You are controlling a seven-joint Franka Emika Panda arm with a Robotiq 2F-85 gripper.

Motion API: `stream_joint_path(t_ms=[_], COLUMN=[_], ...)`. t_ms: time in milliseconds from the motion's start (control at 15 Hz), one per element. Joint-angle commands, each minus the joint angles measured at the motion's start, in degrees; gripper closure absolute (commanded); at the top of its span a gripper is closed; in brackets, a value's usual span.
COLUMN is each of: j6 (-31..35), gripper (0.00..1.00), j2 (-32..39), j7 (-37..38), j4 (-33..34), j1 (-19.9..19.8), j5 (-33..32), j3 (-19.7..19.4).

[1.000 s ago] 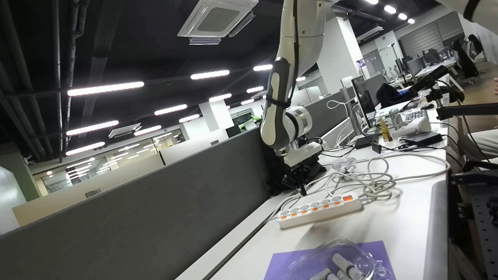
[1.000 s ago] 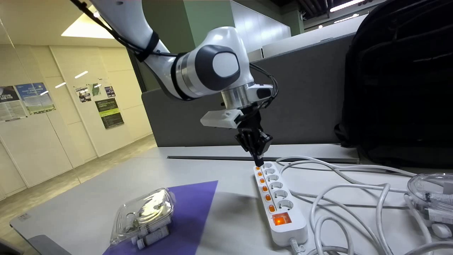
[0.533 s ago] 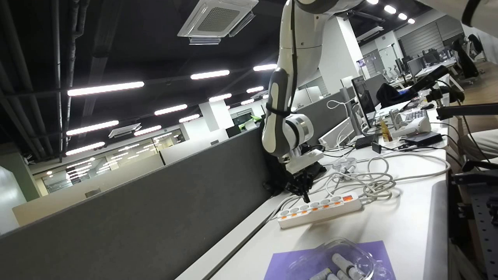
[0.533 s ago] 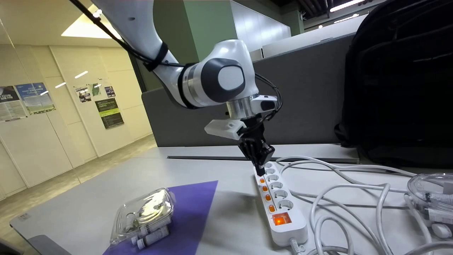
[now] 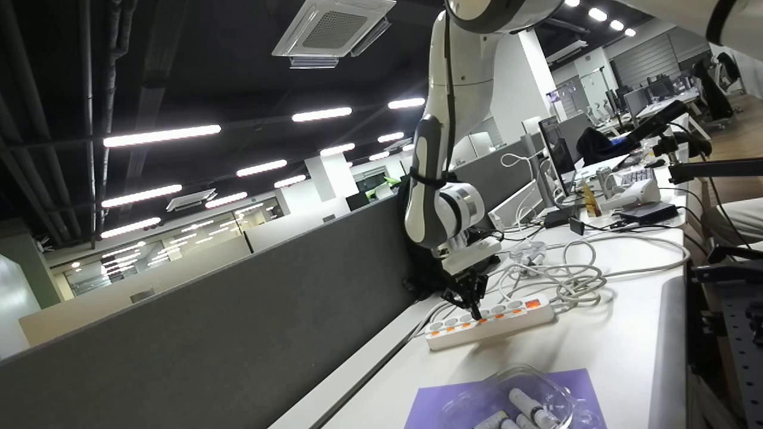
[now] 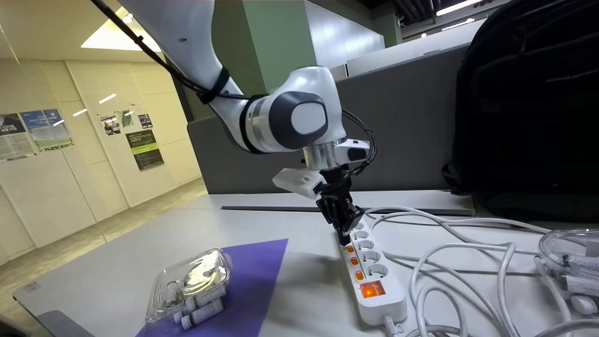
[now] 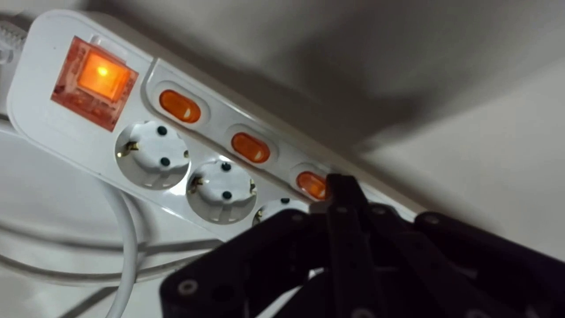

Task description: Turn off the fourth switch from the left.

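A white power strip (image 5: 506,329) lies on the desk, also in the wrist view (image 7: 48,75). A row of small orange switches runs beside its sockets. Three show in the wrist view: the nearest to the cord end (image 7: 180,106), a middle one (image 7: 250,147) and a third orange switch (image 7: 311,184), partly behind the fingertips. A larger glowing switch (image 6: 373,289) sits at the cord end. My gripper (image 6: 345,241) is shut and empty, pointing down over the switch row, also in an exterior view (image 5: 476,314). It hides the switches beyond; whether it touches, I cannot tell.
White cables (image 6: 449,281) lie tangled beside the strip. A clear container (image 6: 192,285) with tubes rests on a purple sheet (image 6: 262,276). Another clear container (image 6: 573,262) stands by the cables. A grey partition (image 5: 268,322) and a black backpack (image 6: 529,117) are behind.
My gripper has moved down toward the power strip. It has stayed shut. The strip has not moved.
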Motion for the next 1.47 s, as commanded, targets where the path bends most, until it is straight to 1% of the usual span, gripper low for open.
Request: stream_joint_path(t_ms=[0, 733, 1267, 1400], j6=[-1.09, -2.27, -6.23, -7.56], gripper=[1.0, 1.0, 1.0, 1.0], j2=[0.97, 2.74, 7.01, 7.63], j7=[0.51, 0.84, 2.51, 2.05], j4=[1.69, 3.42, 8.0, 8.9], j1=[-0.82, -1.16, -0.56, -0.96], j5=[1.44, 2.9, 2.01, 2.35], j3=[0.48, 0.42, -0.58, -0.23])
